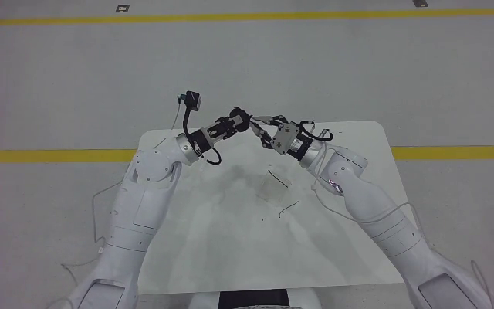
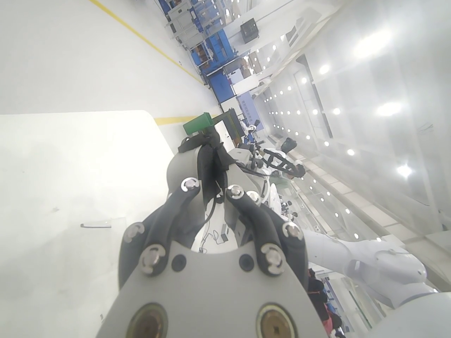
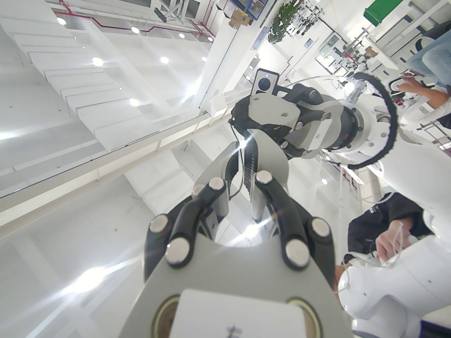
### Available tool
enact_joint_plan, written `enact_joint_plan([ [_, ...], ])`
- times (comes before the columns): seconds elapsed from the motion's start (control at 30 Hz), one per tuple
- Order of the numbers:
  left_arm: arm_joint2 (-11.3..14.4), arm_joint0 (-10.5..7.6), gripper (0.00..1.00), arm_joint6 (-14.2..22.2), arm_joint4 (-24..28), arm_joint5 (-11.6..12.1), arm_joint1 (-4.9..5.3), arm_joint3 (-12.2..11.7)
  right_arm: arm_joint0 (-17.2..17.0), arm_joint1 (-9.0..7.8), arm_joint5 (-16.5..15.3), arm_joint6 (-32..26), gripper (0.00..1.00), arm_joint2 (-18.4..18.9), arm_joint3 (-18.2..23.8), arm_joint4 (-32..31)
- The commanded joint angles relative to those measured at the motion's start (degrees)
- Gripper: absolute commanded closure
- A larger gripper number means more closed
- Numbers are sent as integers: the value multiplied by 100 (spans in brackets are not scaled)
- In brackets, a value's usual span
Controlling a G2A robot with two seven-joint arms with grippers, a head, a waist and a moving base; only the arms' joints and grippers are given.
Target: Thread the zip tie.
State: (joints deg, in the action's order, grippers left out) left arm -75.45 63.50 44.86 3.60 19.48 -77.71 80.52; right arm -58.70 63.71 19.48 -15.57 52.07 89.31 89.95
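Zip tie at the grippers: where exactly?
Right wrist view: zip tie runs between the fingers of the right gripper toward the left gripper, over the table's far edge.

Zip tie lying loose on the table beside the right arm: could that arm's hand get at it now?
Probably yes. Bare table surrounds the zip tie and nothing covers it. The right hand hangs raised by the left hand at the far edge, so it must swing back down.

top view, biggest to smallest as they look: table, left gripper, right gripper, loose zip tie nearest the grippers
1. table
2. left gripper and right gripper, look alike, not ranked
3. loose zip tie
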Motion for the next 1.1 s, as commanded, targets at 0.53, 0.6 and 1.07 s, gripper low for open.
enact_joint_plan([
  [0.53, -49, 1, 100, -10, 167, 0, -12, -123, 0, 0, 0, 0, 82, 0, 0, 0],
  [0.6, -102, -6, 100, 35, 235, 0, -14, -147, 0, 0, 0, 0, 80, 0, 0, 0],
  [1.07, -442, 62, 100, 362, 492, 0, -71, -139, 0, 0, 0, 0, 20, 0, 0, 0],
])
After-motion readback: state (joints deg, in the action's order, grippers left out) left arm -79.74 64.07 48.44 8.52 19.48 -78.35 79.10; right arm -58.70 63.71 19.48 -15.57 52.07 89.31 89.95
